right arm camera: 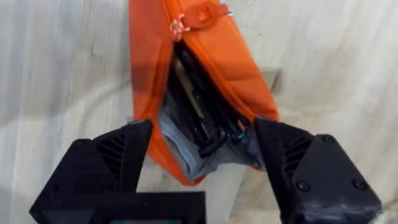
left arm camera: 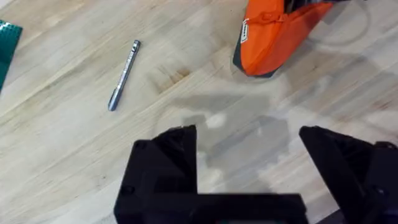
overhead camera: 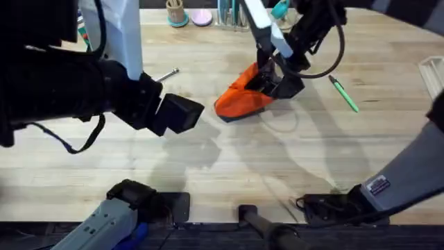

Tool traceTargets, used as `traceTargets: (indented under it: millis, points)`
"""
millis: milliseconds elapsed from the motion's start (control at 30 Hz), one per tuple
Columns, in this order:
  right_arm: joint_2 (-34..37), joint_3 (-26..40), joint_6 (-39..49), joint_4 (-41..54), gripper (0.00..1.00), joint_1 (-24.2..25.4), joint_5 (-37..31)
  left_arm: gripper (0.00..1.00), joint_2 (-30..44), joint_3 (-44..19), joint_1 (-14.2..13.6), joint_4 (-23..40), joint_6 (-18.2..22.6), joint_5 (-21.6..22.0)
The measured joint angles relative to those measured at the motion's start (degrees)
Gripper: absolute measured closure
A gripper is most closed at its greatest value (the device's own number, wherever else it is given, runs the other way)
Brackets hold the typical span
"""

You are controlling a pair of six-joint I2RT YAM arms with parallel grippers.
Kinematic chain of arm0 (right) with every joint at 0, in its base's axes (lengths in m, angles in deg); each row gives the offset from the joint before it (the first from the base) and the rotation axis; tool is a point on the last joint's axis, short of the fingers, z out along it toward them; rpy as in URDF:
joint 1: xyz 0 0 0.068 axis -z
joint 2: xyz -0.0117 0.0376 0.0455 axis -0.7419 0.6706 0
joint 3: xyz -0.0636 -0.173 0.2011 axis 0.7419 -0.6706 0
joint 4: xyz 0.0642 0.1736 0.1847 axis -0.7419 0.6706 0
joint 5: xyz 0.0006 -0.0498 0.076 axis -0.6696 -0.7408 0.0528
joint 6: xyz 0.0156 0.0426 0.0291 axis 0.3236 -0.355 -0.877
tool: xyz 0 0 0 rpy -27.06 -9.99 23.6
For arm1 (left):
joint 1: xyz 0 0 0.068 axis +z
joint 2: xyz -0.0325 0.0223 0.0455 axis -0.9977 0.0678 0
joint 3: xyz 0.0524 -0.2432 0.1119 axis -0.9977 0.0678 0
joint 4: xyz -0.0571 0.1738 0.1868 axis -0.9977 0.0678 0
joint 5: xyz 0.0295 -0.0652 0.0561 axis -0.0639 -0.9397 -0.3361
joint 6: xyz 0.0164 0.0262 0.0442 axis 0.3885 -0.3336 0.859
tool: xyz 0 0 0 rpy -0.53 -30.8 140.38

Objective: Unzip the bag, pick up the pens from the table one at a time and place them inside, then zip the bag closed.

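Note:
The orange bag (overhead camera: 239, 97) lies on the table (overhead camera: 277, 160) at centre back, its zipper undone and its mouth gaping. In the right wrist view the bag (right arm camera: 217, 56) shows dark items inside and its orange pull (right arm camera: 202, 15) at the far end. My right gripper (overhead camera: 272, 78) is open right over the bag's open end, one finger on each side (right arm camera: 199, 162). The silvery pen (overhead camera: 166, 74) lies to the left of the bag, the green pen (overhead camera: 345, 95) to its right. My left gripper (left arm camera: 249, 165) hovers open and empty above the table, with the silvery pen (left arm camera: 124, 74) and the bag (left arm camera: 273, 34) ahead of it.
At the table's back edge stand a cup of sticks (overhead camera: 176, 12), a pink disc (overhead camera: 202, 17) and a clear holder (overhead camera: 232, 14). A white object (overhead camera: 431, 69) sits at the right edge. A green plate (left arm camera: 9, 43) lies far left.

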Motion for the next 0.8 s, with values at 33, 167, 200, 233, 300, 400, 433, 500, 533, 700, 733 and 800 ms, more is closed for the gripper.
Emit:
traceTargets:
  millis: [33, 167, 200, 233, 300, 400, 433, 500, 533, 700, 733, 800]
  points:
    - [-0.7, 0.0, -0.5, 0.0, 0.006, 0.0, 0.0, 0.006, 0.0, 0.0, 0.0, 0.0, 0.0, 0.0]
    - [-3.6, 0.0, -2.1, 0.2, 0.006, 0.0, -0.8, 0.006, 0.0, 0.0, 0.0, 0.0, 0.0, 0.0]
    - [-4.2, 0.0, -2.6, 0.2, 0.006, 0.0, -1.2, 0.006, 0.0, 0.0, 0.0, 0.0, 0.0, 0.0]
    - [-4.8, 0.0, -3.2, 0.2, 0.006, 0.0, -1.6, 0.006, 0.0, 0.0, 0.0, 0.0, 0.0, 0.0]
    - [-6.0, 0.0, -3.7, 0.3, 0.005, 0.0, -2.2, 0.006, 0.0, 0.0, 0.0, 0.0, 0.0, 0.0]
    - [-7.6, 0.0, -4.6, 0.4, 0.005, 0.0, -2.6, 0.006, 0.0, 0.0, 0.0, 0.0, 0.0, 0.0]
    - [-8.1, 0.0, -5.0, 0.4, 0.005, 0.0, -2.7, 0.006, 0.0, 0.0, 0.0, 0.0, 0.0, 0.0]
    - [-9.0, 0.0, -5.9, 0.4, 0.005, 0.0, -3.2, 0.006, 0.0, 0.0, 0.0, 0.0, 0.0, 0.0]
    - [-9.5, 0.0, -6.5, 0.4, 0.005, 0.0, -3.5, 0.006, 0.0, 0.0, 0.0, 0.0, 0.0, 0.0]
    - [-12.1, 0.0, -10.0, 0.4, 0.006, 0.0, -4.2, 0.006, 0.0, 0.0, 0.0, 0.0, 0.0, 0.0]
    - [-12.6, 0.0, -10.9, 0.3, 0.006, 0.0, -4.3, 0.006, 0.0, 0.0, 0.0, 0.0, 0.0, 0.0]
    - [-13.6, 0.0, -13.0, 0.0, 0.006, 0.0, -4.4, 0.006, 0.0, 0.0, 0.0, 0.0, 0.0, 0.0]
